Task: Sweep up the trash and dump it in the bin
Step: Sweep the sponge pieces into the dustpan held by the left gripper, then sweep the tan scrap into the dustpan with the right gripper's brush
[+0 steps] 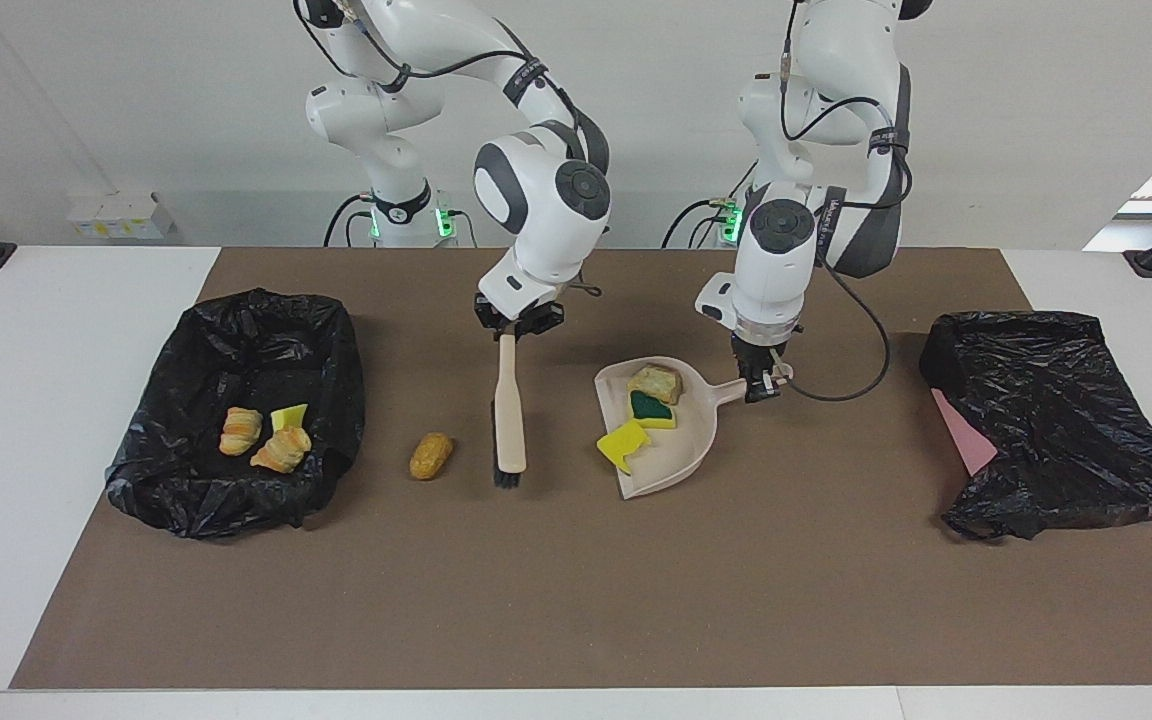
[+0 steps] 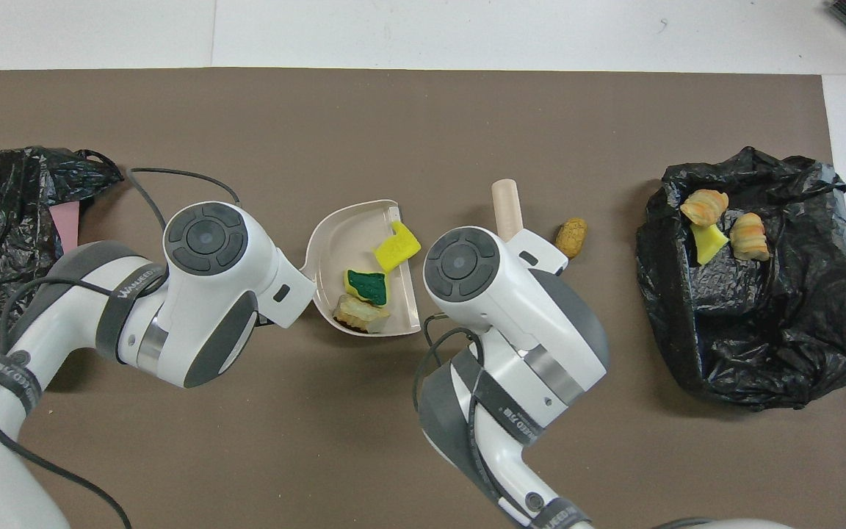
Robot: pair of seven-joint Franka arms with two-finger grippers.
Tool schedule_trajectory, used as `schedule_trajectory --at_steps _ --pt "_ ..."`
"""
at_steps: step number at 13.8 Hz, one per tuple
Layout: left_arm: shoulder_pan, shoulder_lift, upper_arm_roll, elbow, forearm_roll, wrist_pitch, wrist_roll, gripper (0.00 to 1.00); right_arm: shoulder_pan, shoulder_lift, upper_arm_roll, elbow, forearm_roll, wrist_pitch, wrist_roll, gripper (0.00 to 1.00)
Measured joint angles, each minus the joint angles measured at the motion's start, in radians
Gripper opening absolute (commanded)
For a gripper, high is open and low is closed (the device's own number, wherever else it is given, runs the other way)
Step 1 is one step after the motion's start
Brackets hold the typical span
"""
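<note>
A: Right gripper (image 1: 519, 322) clamps the brush (image 1: 509, 420) handle, left gripper (image 1: 761, 385) pinches the dustpan (image 1: 681, 440) handle.
B: Trash?
A: Three bits (image 1: 651, 410) in the pan beside left's fingers, one lump (image 1: 431, 455) beside the bristles, three in the bin (image 1: 236, 480).

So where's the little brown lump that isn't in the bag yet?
The brown lump lies on the mat between the brush and the bin bag.
</note>
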Motion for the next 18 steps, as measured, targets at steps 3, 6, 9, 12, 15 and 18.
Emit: schedule_trajectory --at_steps 3,6,9,12,15,18 --pt "-0.013 0.000 -0.005 0.000 -0.016 -0.002 -0.029 0.00 -0.095 -0.010 -0.001 -0.004 -0.006 -0.032 0.000 0.00" --pt "-0.016 0.000 -0.005 0.000 -0.049 -0.001 -0.043 0.00 -0.161 -0.017 -0.001 -0.027 -0.031 -0.033 -0.005 0.00" --pt "-0.023 0.000 -0.006 -0.001 -0.060 -0.001 -0.056 0.00 -0.193 -0.033 0.000 -0.087 -0.038 0.020 -0.041 0.00" --pt "-0.032 0.000 -0.006 -0.001 -0.063 -0.001 -0.065 0.00 -0.220 -0.069 0.000 -0.190 -0.029 0.119 -0.070 0.00" --pt "-0.034 0.000 -0.006 -0.001 -0.066 -0.001 -0.066 0.00 -0.217 -0.076 0.007 -0.222 0.058 0.169 -0.090 0.00" --pt "-0.050 0.000 -0.007 -0.004 -0.066 0.000 -0.088 0.00 -0.159 -0.069 0.015 -0.227 0.175 0.215 -0.100 0.00"
